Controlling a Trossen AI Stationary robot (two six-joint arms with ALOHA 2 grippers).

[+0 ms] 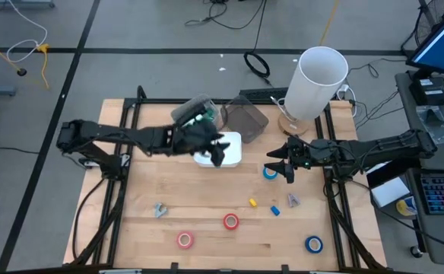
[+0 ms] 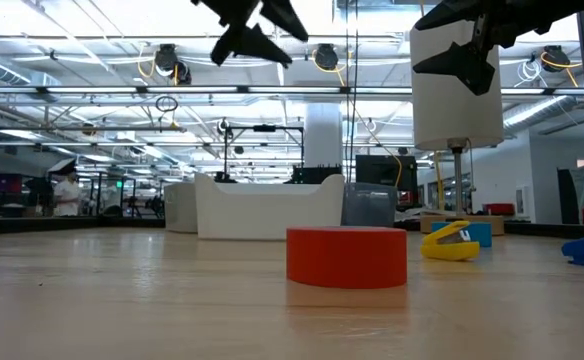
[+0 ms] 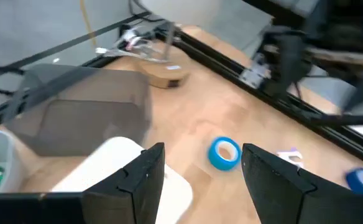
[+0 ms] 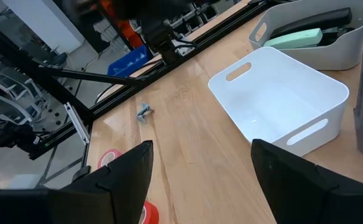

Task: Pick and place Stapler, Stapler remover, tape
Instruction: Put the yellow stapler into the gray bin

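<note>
Blue tape (image 1: 270, 173) lay under my right gripper (image 1: 277, 162), jaws apart; my left gripper (image 1: 219, 149), jaws apart, hung over the white bin (image 1: 233, 154).

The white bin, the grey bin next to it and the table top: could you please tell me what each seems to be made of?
White bin: probably moulded plastic, smooth and matte, with rounded corners and cut-out handles.
Grey bin: likely tinted, translucent plastic; the floor shows dimly through its walls.
Table top: pale wood, apparently sealed; plank seams and grain show, with a soft sheen.
</note>
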